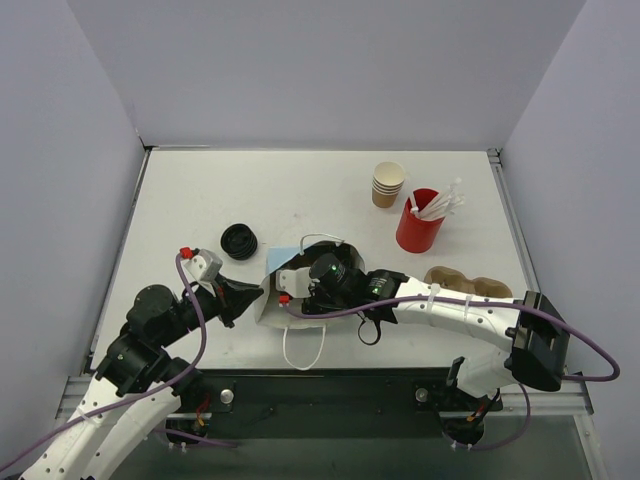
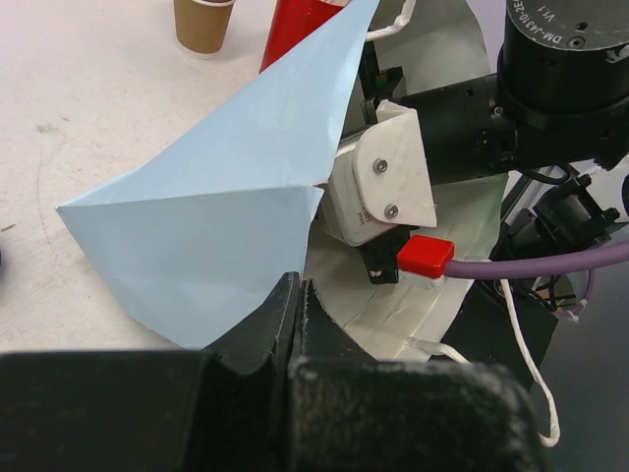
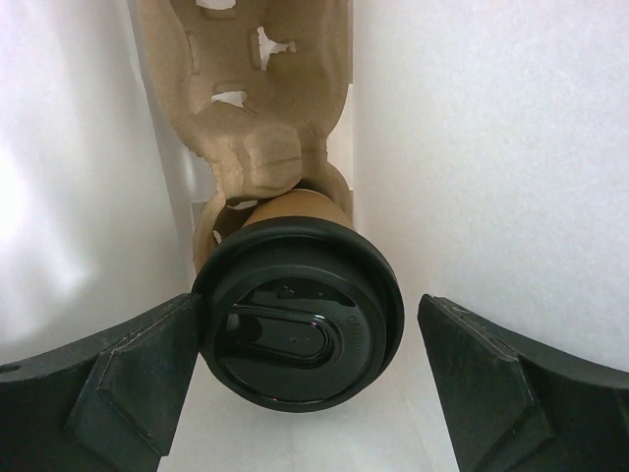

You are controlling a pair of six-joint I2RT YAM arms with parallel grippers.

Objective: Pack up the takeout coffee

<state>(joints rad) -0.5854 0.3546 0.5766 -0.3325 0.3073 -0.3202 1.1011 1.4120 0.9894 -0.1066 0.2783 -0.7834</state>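
The takeout coffee, a brown paper cup with a black lid, sits in a pulp carrier inside the white-walled paper bag. My right gripper reaches into the bag and stands open around the lid. Its left finger touches the lid's rim and its right finger is apart from it. From above the cup is hidden inside the bag, which stands upright. My left gripper is shut on the rim of the bag's mouth, holding the pale blue bag open.
A stack of lidless brown cups and a red cup with white sticks stand at the back right. Loose black lids lie left of the bag. Another pulp carrier lies by my right arm. The bag's string handle trails toward the near edge.
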